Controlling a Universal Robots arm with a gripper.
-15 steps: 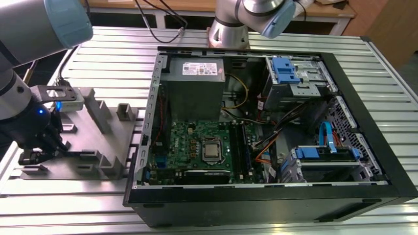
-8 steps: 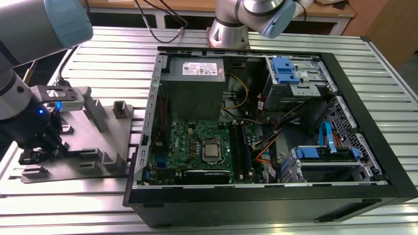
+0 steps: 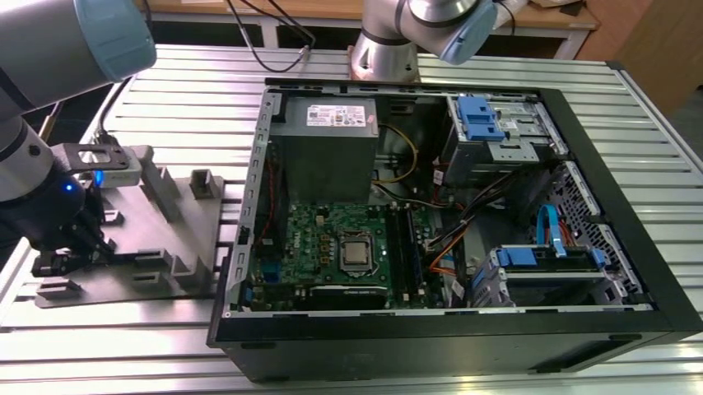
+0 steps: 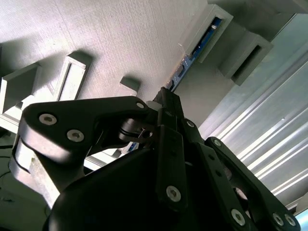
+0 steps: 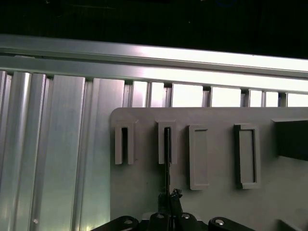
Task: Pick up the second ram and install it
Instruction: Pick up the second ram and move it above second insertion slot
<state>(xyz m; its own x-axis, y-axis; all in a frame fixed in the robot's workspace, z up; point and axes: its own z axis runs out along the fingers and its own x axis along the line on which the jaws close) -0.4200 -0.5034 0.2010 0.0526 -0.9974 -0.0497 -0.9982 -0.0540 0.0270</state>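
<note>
Claw [image 4: 162, 98] nipped shut on second ram [image 4: 186, 63], stick standing edge-up in grey holder [image 4: 120, 38] slot on counter [image 4: 269, 110].

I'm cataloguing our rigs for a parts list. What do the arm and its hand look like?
The arm has silver-grey tubes with rounded light-blue joint caps. A small blue light glows at the wrist. The hand is matte black, built from flat linked bars pinned with silver screws, narrowing to slim fingertips.
</note>
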